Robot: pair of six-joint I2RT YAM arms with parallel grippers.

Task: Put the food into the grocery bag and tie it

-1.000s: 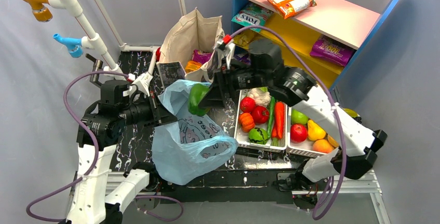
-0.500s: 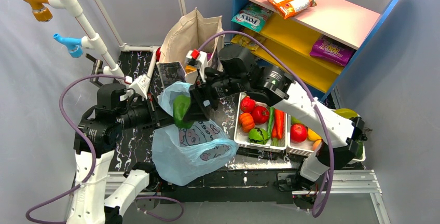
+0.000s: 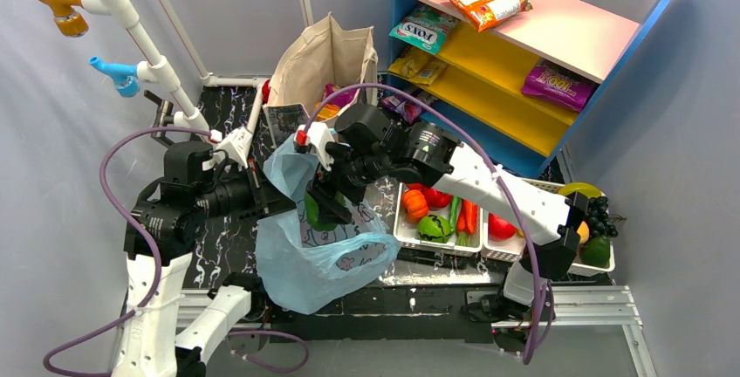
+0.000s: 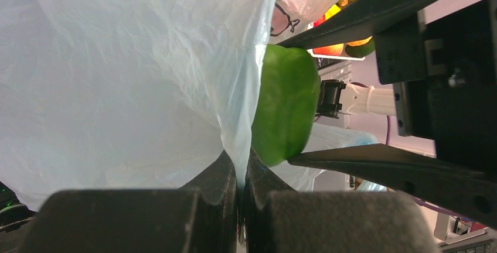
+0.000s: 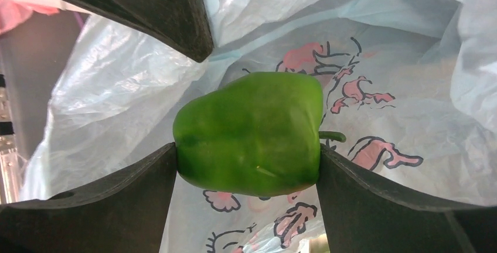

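Note:
The light-blue grocery bag (image 3: 323, 263) stands open on the table, its mouth facing up. My left gripper (image 3: 277, 201) is shut on the bag's rim, the thin plastic (image 4: 117, 77) pinched between its fingers (image 4: 223, 177). My right gripper (image 3: 325, 207) is opening around a green pepper (image 3: 316, 213), one piece of the food, and hangs in the bag's mouth. In the right wrist view the pepper (image 5: 252, 133) touches both fingers, with the bag's printed inner wall (image 5: 398, 89) behind it. The left wrist view shows the pepper (image 4: 285, 106) just beside the pinched rim.
Two white trays (image 3: 406, 236) right of the bag hold more food: tomatoes (image 3: 436, 196), a carrot (image 3: 469, 215), green vegetables (image 3: 434, 227), dark grapes (image 3: 600, 215). A beige canvas tote (image 3: 318, 67) stands behind the bag. A blue shelf (image 3: 524, 37) with snack packs fills the back right.
My right arm has swung left and down, carrying the green pepper from just above the bag into its mouth. The left gripper has kept its hold on the rim.

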